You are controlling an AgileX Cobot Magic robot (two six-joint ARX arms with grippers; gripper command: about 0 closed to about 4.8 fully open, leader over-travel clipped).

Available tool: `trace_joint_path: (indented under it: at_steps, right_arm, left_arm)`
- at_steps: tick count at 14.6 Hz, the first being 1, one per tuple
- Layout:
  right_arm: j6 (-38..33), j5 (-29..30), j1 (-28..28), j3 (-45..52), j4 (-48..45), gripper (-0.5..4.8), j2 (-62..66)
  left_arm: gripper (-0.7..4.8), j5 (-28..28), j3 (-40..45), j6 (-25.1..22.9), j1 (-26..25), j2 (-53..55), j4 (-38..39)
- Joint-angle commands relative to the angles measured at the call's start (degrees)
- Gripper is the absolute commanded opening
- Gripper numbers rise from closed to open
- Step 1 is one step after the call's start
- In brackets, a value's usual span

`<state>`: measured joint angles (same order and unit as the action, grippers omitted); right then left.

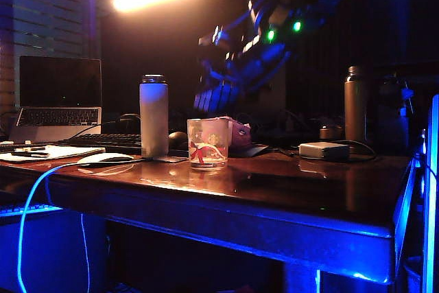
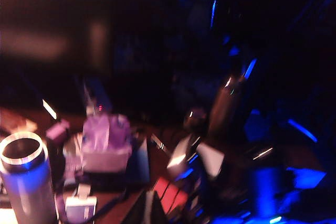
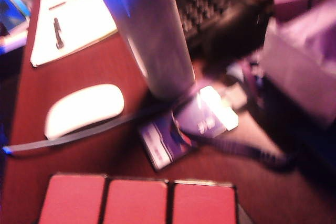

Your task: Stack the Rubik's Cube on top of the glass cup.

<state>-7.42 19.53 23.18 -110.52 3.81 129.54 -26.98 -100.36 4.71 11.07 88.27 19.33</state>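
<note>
Rubik's Cube (image 3: 136, 203) is seen at the near edge of the R wrist view. A red face with a row of three squares shows, sharp against a smeared background and raised well off the table (image 1: 288, 190). It's read as pinched by the R gripper (image 1: 216, 94), though the fingers themselves aren't shown. In the exterior view that gripper appears as a blue-lit blur up in the air, above and slightly behind the glass cup (image 1: 207, 143) and apart from its rim.

The cup is stood upright on the table toward the front edge, with red/pink print visible. It's placed just beside the pale bottle (image 1: 153, 116), on that bottle's right in the exterior view. Whether they touch can't be told.

L gripper is made out only by its dark fingertips at the bottom edge of the L wrist view. Its wrist view is dark and smeared, so its state can't be told. A few red squares are seen low in that view, prob. the cube, plus the pale bottle and a pink pack (image 2: 105, 140).

Below the R wrist cam are seen:
- the white mouse (image 3: 84, 109)
- a notepad w/ pen (image 3: 73, 19)
- a small card (image 3: 181, 135) lying at the bottle's foot
- a dark cable run across the card

Elsewhere in the exterior view:
- the laptop (image 1: 60, 101) is set far left
- the pale box w/ cable (image 1: 324, 150) and the brown bottle (image 1: 354, 104) are set to the right, well apart from the cup
</note>
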Motion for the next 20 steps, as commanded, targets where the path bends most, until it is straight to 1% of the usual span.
trace_joint_path:
  at_steps: [1, 3, 5, 6, 9, 12, 20]
  right_arm:
    - [0.4, 0.4, 0.1, -0.4, -1.4, 2.7, 1.1]
    - [0.4, 1.3, 0.2, -0.4, -1.4, 2.7, 1.6]
    - [0.4, 4.7, 0.5, -0.4, -2.8, 2.7, 1.6]
    - [0.3, 5.1, 0.7, -0.5, -4.1, 2.7, 1.6]
    - [0.4, 5.0, 1.8, -0.5, -4.6, 2.7, 1.6]
    - [0.4, 5.0, 2.3, -0.6, -8.0, 2.72, 1.6]
    - [0.4, 4.6, 2.3, -0.5, -8.2, 2.72, 2.8]
  left_arm:
    - [-0.04, -0.3, -0.2, -0.2, 0.0, -1.9, 1.4]
    - [-0.04, -0.3, -0.2, -0.2, 0.0, -2.0, 2.1]
    - [-0.04, -0.3, -0.2, -0.2, 0.1, -2.0, 3.1]
    - [-0.04, -0.3, -0.2, -0.2, 0.1, -2.0, 3.3]
    - [-0.04, -0.3, -0.2, -0.2, 0.1, -2.0, 3.3]
    - [-0.04, -0.3, -0.2, -0.2, 0.1, -2.0, 3.4]
    - [-0.04, -0.3, -0.2, -0.2, 0.1, -2.0, 4.4]
